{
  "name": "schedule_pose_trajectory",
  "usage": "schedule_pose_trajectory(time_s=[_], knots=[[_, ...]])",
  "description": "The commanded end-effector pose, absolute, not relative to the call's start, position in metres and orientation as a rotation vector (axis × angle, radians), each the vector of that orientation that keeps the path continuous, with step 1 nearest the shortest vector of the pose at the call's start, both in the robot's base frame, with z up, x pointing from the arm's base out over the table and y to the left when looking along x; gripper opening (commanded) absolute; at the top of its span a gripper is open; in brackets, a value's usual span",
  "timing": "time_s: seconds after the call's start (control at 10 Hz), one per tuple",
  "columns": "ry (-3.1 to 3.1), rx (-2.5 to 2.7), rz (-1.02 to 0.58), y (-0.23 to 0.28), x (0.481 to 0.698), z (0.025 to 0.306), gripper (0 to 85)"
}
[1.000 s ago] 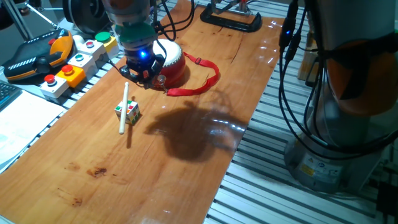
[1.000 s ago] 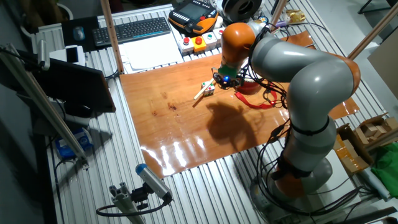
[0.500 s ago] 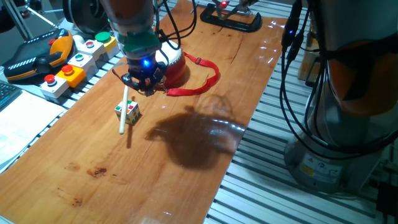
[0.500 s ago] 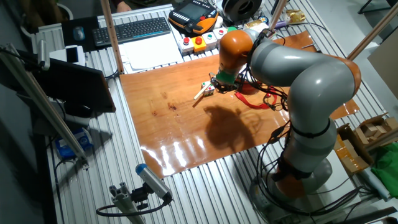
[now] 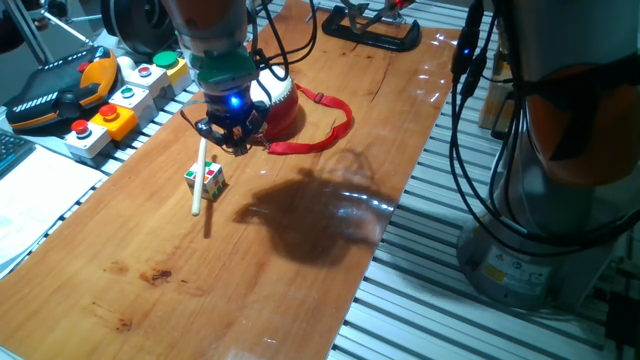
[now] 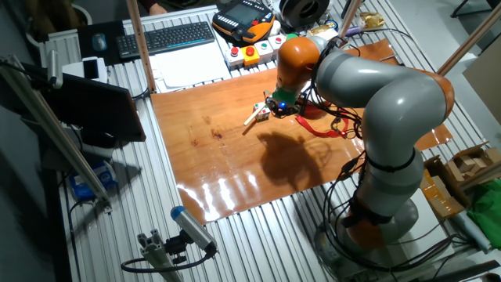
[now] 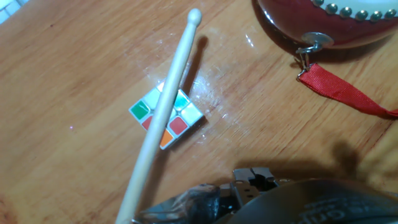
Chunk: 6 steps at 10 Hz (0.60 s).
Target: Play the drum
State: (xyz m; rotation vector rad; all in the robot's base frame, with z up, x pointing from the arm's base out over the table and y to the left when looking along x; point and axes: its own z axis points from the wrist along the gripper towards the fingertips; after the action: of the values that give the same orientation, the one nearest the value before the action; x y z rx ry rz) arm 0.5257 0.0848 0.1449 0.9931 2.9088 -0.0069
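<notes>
Compared with a second earlier, fingers [image 5: 232, 143] had shifted off the drum [image 5: 277, 104] toward the drumstick [image 7: 163, 114] leaning across the multicoloured cube [image 7: 166, 116]; finger opening indiscernible.

Apart from "Grip", part of a word on the gripper, no words, numbers or brand marks can be read in any view — the label low on the robot base [image 5: 497, 268], lower right, is perhaps printed, but too blurred.
</notes>
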Motion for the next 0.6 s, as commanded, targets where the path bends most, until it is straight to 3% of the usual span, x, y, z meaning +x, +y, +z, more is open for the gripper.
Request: schedule_pose_trajectory(time_s=[0.0, 0.5], knots=[[2.904, 0.997, -0.012, 0.0850, 0.5257, 0.1453, 0.7], [2.899, 1.007, -0.018, 0.0855, 0.5250, 0.1456, 0.7]])
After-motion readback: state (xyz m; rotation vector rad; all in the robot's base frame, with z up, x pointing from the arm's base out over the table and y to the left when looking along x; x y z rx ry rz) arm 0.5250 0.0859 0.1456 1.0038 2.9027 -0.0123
